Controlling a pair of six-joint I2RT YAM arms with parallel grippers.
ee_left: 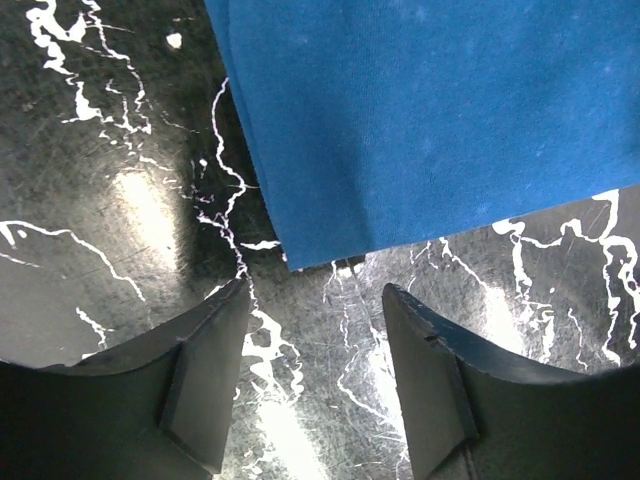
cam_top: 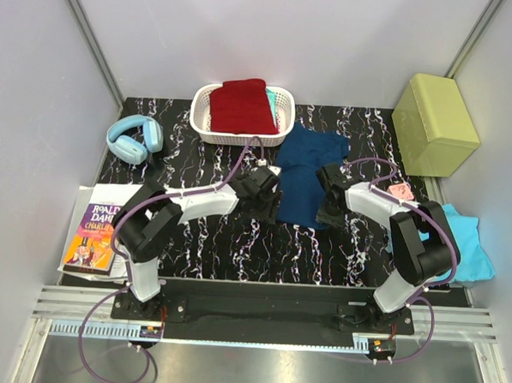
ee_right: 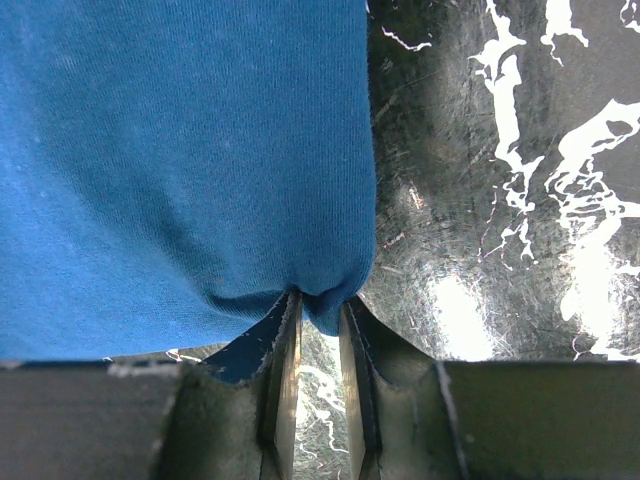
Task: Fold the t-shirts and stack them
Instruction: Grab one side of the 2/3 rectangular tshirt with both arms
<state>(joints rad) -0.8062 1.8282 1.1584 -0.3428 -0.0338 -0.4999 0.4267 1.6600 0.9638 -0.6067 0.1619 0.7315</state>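
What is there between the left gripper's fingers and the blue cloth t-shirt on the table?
Only a bare strip of the black, white-veined table. The left wrist view shows it: the open left gripper sits short of the blue cloth t-shirt's corner.

item: book point(cam_top: 91, 234) | lies: on white papers point(cam_top: 110, 194) at the left of the table point(cam_top: 236, 242) | cover, top lines: "roald dahl" in pale letters | cover, line below: "charlie", yellow on purple | smaller print on the cover: too small to read

T-shirt point(cam_top: 304, 181) between left claw point(cam_top: 268, 206) and right claw point(cam_top: 326, 214); basket point(cam_top: 200, 113) behind it; book point(cam_top: 95, 234) far left.
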